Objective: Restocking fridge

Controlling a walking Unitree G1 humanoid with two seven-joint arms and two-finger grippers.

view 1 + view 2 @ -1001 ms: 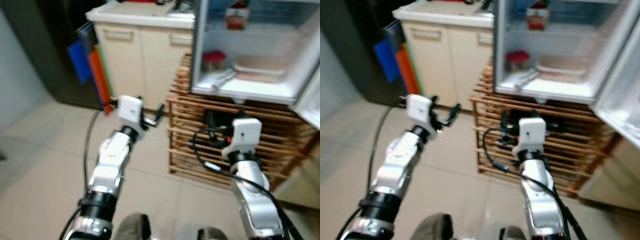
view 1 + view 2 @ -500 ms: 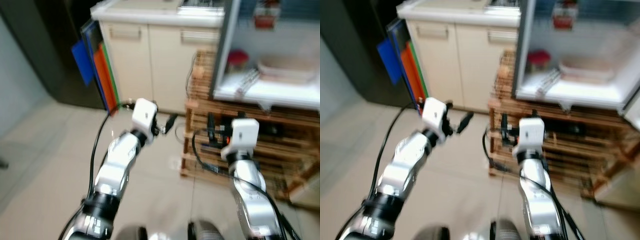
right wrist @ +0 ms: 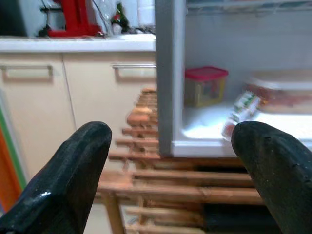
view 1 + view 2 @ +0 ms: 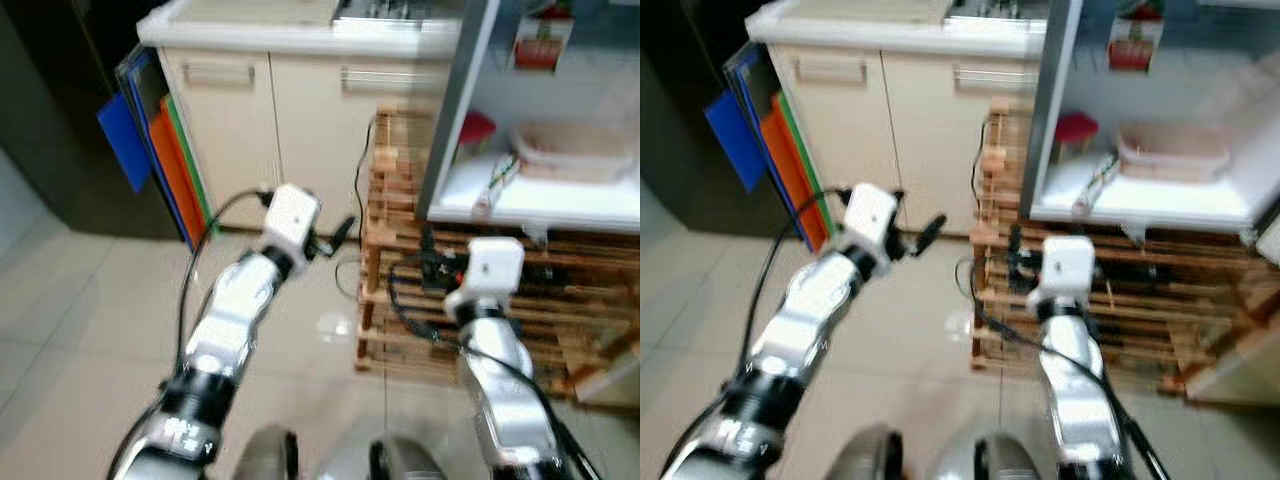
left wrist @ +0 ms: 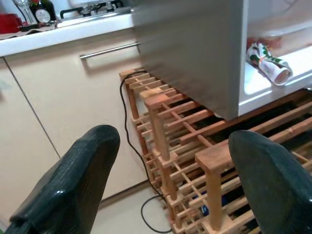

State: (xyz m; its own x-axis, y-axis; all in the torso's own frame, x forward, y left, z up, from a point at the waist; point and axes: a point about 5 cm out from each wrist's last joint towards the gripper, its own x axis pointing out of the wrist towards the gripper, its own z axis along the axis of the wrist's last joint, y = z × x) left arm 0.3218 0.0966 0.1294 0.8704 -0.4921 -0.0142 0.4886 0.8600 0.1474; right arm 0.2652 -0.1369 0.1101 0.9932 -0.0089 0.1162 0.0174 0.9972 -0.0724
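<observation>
- Fridge (image 4: 560,150) — open, standing on a wooden rack (image 4: 470,290) beside the cream counter (image 4: 290,40).
- Left gripper (image 5: 165,180) — jaws spread wide, empty, raised near the rack.
- Right gripper (image 3: 170,180) — jaws wide apart, empty, facing the fridge's lower shelf (image 3: 234,129).

Stood before an open fridge (image 4: 470,120) at 1 o'clock, perched on a wooden slatted rack (image 4: 400,300). Held a red-lidded container (image 4: 477,130), a wrapped roll (image 4: 497,185), a shallow tray (image 4: 572,152) and a carton (image 4: 541,40). Left tool (image 4: 335,236) raised near centre, fingers spread, beside the rack's edge. Right arm (image 4: 490,330) at 5 o'clock. Cream cabinet (image 4: 260,130) at 11 o'clock, with blue and orange boards (image 4: 160,150) leaning against it.
</observation>
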